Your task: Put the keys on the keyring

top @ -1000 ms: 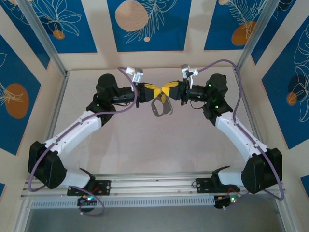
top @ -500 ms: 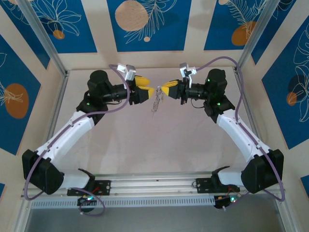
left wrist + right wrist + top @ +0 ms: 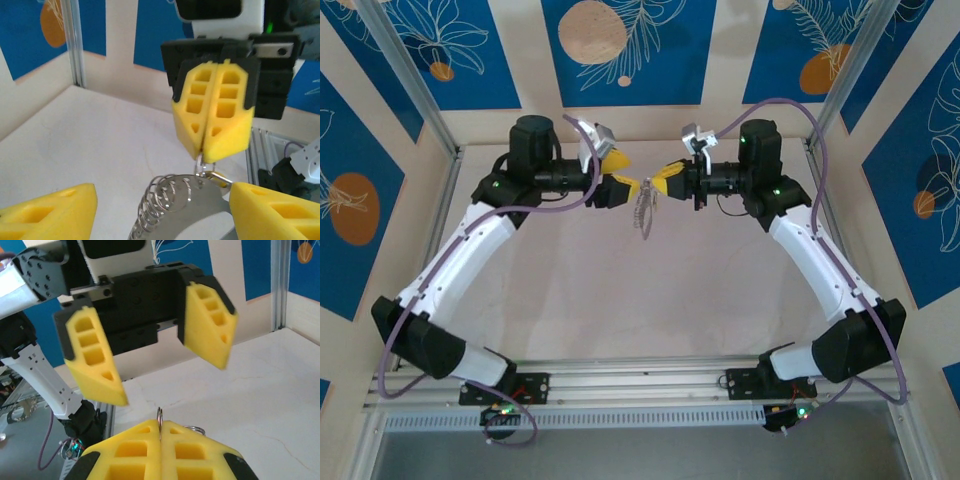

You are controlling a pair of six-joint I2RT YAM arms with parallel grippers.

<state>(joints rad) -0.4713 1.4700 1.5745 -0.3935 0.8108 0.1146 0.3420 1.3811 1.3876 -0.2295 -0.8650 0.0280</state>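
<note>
While the two arms face each other above the table (image 3: pixel 620 300), the top view shows the keyring (image 3: pixel 642 212) hanging in the air between them. It dangles from the clenched tips of the right gripper (image 3: pixel 663 180). The left gripper (image 3: pixel 621 176) sits just beside it with its yellow fingers spread, grasping nothing.

From the left wrist, the right gripper (image 3: pixel 204 153) points down with its pads pressed together, pinching a small wire link at the top of the keyring (image 3: pixel 200 212). The grey loop and its pale coiled strip hang between the parted fingers of the left gripper (image 3: pixel 162 195), touching neither.

From the right wrist, the right gripper (image 3: pixel 160 432) clamps a thin silvery edge of the keyring (image 3: pixel 159 416), and the left gripper (image 3: pixel 168 377) gapes wide opposite.
</note>
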